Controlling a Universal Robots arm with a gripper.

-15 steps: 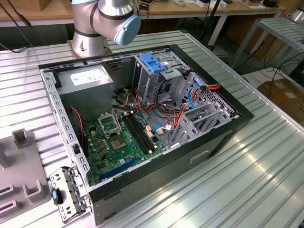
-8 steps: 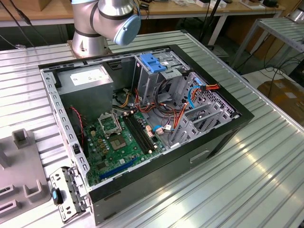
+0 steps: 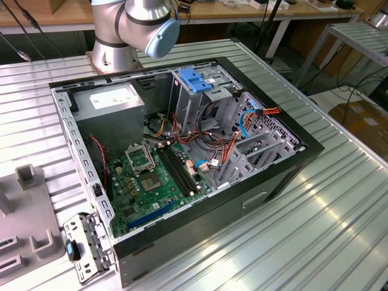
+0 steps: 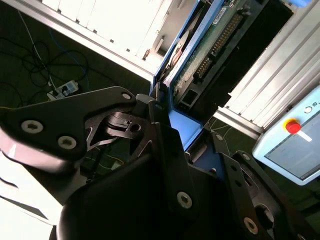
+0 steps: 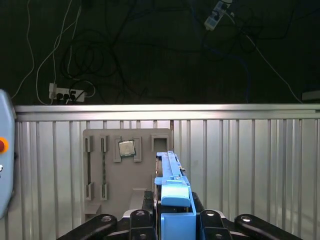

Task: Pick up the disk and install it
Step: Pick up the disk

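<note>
My gripper (image 5: 172, 216) is shut on the disk (image 5: 172, 186), which stands edge-on between the black fingers (image 5: 142, 220) with a blue side rail facing the first wrist camera. In the second wrist view the disk (image 4: 212, 37) shows its green circuit board underside and a blue rail, running away from the gripper (image 4: 165, 112). It is held in the air above the ribbed metal table (image 5: 250, 160). In the exterior view the open computer case (image 3: 285, 176) lies on its side, with the blue-topped drive cage (image 3: 196, 82) at its far end. The arm's base (image 3: 130, 30) stands behind the case.
Inside the case lie a green motherboard (image 3: 151, 179), a grey power-supply box (image 3: 112, 102) and orange and blue cables (image 3: 242, 124). A grey fixture plate (image 5: 107, 200) holding a small chip (image 5: 126, 148) lies on the table. A pendant with a red button (image 4: 292, 126) is nearby.
</note>
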